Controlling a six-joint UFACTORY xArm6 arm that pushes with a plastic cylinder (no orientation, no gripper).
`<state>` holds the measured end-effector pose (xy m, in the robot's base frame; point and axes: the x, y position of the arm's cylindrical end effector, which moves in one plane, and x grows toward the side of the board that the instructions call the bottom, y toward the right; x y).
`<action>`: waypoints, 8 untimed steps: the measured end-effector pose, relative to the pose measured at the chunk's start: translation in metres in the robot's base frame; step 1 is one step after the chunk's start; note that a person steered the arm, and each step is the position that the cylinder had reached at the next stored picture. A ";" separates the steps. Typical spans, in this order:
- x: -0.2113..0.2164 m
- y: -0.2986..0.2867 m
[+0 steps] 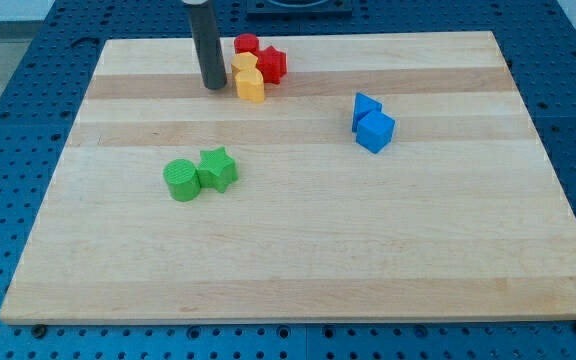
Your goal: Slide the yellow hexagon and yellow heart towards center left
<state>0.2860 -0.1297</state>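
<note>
One wooden bench [298,250] fills the view, pale boards on a blue pegged surface. The tool is a bare dark rod with nothing to open or hold; my tip [213,86] rests near the view's top, just left of the yellow pair. Blue blocks: two, touching, right of centre, one cube-like [375,131], the other [365,107] behind it. Green cylinder [181,180] touches green star [218,169], left of centre. Yellow hexagon [251,85] sits just beside my tip; yellow heart [245,63] in front of it. Red star-like block [272,64] and red block [246,44] crowd the yellows.
</note>
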 end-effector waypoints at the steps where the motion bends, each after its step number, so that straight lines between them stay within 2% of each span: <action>1: -0.023 -0.006; 3: -0.043 0.022; 4: -0.034 0.045; 6: 0.028 0.092; 8: 0.035 0.097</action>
<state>0.3214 -0.0330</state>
